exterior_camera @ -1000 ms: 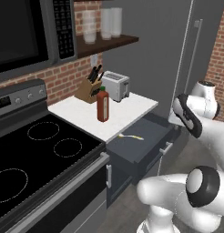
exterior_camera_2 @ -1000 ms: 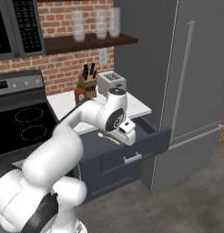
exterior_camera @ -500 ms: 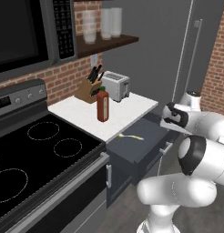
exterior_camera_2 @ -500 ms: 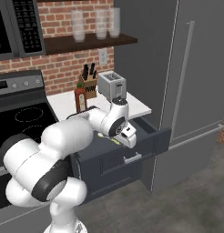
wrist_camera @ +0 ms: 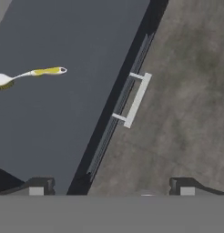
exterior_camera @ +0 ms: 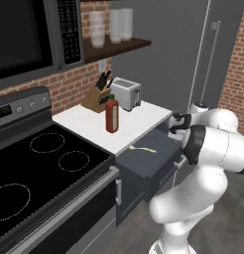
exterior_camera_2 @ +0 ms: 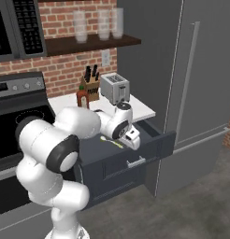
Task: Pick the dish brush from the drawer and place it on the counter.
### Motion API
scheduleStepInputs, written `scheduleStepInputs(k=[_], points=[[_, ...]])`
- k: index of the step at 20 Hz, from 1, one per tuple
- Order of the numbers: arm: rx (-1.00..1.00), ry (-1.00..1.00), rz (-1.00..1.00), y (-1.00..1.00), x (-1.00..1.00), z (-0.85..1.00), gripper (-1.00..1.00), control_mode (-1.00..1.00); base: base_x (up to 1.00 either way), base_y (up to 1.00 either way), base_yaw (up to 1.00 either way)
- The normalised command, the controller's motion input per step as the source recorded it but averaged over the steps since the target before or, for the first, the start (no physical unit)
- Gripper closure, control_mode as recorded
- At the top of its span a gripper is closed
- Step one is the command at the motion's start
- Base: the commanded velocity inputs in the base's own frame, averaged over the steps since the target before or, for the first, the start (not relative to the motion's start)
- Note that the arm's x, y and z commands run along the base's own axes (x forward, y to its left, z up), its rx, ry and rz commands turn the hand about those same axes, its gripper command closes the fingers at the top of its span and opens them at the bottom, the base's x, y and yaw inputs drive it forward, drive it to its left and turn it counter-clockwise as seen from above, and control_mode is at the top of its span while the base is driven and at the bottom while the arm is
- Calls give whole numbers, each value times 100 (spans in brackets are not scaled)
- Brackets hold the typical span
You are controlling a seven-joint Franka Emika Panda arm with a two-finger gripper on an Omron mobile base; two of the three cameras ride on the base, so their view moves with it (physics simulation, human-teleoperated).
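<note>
— Where's the dish brush (wrist_camera: 29, 74)?
— Lying flat in the open drawer (wrist_camera: 63, 127), untouched.
— And the hand (wrist_camera: 111, 184)?
— Over the drawer's front edge, spread wide, seemingly empty.

Red brick wall (exterior_camera: 69, 87), grey fridge (exterior_camera_2: 196, 70)

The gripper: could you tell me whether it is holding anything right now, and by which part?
Nothing is held. The gripper is open with a bare gap between its fingers, above the drawer front, while the dish brush lies apart on the drawer floor.
</note>
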Motion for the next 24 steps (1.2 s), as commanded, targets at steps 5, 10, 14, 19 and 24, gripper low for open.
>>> scheduleStepInputs(k=[5,10,14,19,24], points=[[0,0,0,-6,39,-46,-100,-100,0,0,0],[1,0,0,0,58,-17,-100,-100,0,0,0],[0,0,0,0,60,-21,-100,-100,0,0,0],[0,0,0,0,38,-43,-100,-100,0,0,0],[0,0,0,-11,19,-38,-100,-100,0,0,0]])
